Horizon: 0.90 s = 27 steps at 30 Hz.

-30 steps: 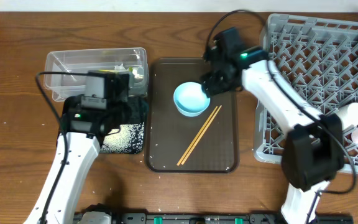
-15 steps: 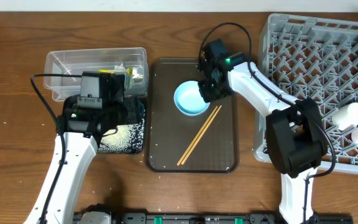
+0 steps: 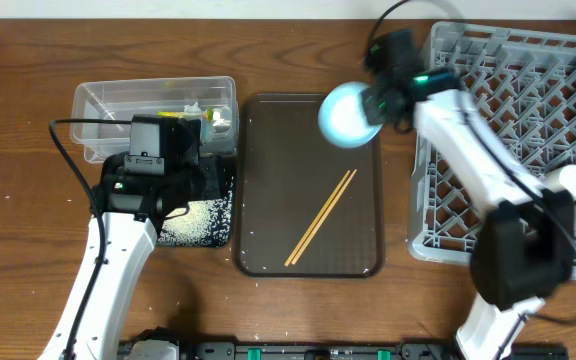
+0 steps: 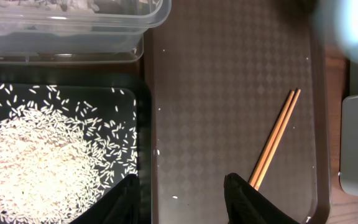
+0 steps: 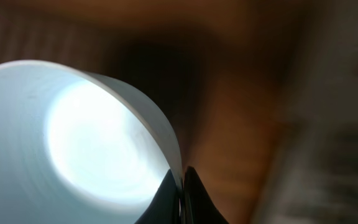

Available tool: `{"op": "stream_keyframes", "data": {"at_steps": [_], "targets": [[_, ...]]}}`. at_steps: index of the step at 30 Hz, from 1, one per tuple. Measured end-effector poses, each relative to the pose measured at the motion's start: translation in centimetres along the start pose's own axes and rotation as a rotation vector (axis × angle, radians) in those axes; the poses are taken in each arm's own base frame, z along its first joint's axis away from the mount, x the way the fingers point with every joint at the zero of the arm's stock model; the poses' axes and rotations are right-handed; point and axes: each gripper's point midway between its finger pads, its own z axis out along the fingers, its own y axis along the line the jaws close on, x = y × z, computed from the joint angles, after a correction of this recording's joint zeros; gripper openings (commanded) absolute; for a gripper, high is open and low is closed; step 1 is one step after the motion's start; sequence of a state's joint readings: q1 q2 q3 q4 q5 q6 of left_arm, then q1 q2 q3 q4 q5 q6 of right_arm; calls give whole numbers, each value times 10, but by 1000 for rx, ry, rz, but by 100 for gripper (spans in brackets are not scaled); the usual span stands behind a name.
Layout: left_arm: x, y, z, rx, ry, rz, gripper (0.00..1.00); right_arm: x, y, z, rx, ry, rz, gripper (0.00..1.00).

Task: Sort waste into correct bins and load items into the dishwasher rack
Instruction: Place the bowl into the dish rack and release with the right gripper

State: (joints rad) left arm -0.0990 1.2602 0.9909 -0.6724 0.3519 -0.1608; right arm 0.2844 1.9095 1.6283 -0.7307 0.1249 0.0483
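Note:
My right gripper (image 3: 378, 102) is shut on the rim of the pale blue-white bowl (image 3: 347, 115) and holds it tilted above the tray's far right corner, close to the grey dishwasher rack (image 3: 488, 110). The right wrist view shows the bowl (image 5: 73, 137) with its thin rim pinched between the two fingers of my right gripper (image 5: 182, 177). The wooden chopsticks (image 3: 321, 217) lie diagonally on the brown tray (image 3: 268, 240). My left gripper (image 4: 180, 186) is open and empty over the seam between the black tub (image 4: 140, 124) and the tray. The chopsticks (image 4: 275, 137) lie to its right.
White rice (image 4: 36, 162) is piled in the black tub (image 3: 203, 225). The clear tub (image 3: 108, 100) behind it holds a yellow-green wrapper (image 3: 193, 112) and white tissue (image 3: 223, 120). Two white cups (image 3: 568, 180) lie in the rack's right side.
My right gripper shut on the bowl's rim and lifted it off the tray, up and right toward the rack. The left arm stayed almost still.

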Motion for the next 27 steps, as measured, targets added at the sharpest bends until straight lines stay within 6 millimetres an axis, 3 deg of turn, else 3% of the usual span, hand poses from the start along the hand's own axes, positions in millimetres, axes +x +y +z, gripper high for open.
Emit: {"op": "stream_keyframes", "data": {"at_steps": [4, 6, 9, 14, 21, 27], "targets": [[-1, 0, 0, 1, -3, 1, 47, -52, -78, -58, 241, -217, 16, 1], [-1, 0, 0, 1, -3, 1, 47, -65, -115, -78, 379, -274, 26, 1], [-1, 0, 0, 1, -3, 1, 47, -67, -174, -96, 625, -287, 64, 1], [-1, 0, 0, 1, -3, 1, 47, -48, -243, -105, 916, -219, 140, 1], [-1, 0, 0, 1, -4, 0, 47, -14, -295, -87, 1144, -86, 193, 1], [-1, 0, 0, 1, -4, -6, 47, 17, -303, -48, 1223, 69, 146, 1]]}}
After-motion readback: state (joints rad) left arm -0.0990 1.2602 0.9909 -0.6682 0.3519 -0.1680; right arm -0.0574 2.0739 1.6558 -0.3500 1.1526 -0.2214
